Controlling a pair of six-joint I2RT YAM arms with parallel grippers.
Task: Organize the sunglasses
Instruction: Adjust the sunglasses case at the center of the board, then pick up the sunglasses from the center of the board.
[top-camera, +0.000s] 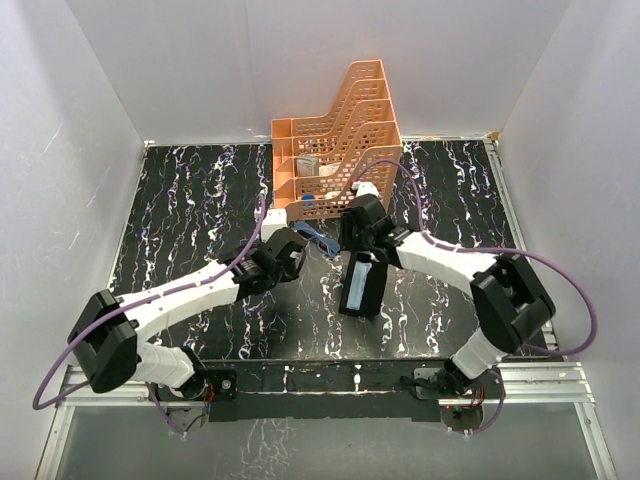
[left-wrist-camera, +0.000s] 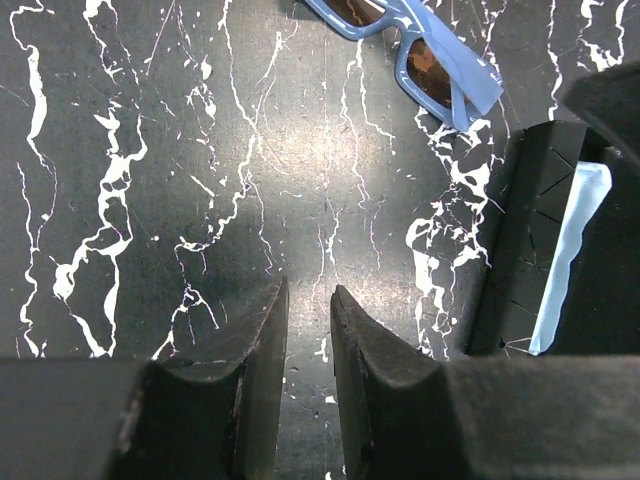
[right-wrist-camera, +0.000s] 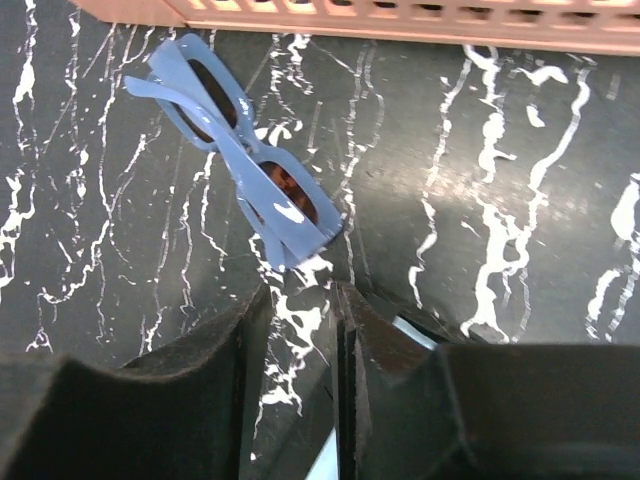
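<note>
The sunglasses (top-camera: 318, 240) are a folded pair with a chunky blue frame, lying on the black marbled table between my two grippers. They show at the top of the left wrist view (left-wrist-camera: 420, 50) and at upper left in the right wrist view (right-wrist-camera: 240, 165). The black case (top-camera: 365, 285) lies open just in front of them, with a pale blue cloth (left-wrist-camera: 570, 240) inside. My left gripper (top-camera: 290, 250) (left-wrist-camera: 307, 290) is slightly open and empty, just left of the case. My right gripper (top-camera: 358, 245) (right-wrist-camera: 295, 290) is open over the case's far end, with the case below its right finger.
An orange tiered organizer (top-camera: 340, 130) stands at the back centre, with small items in its lower trays. Its front edge (right-wrist-camera: 400, 15) runs just beyond the sunglasses. White walls close in the table on three sides. Purple cables loop over both arms.
</note>
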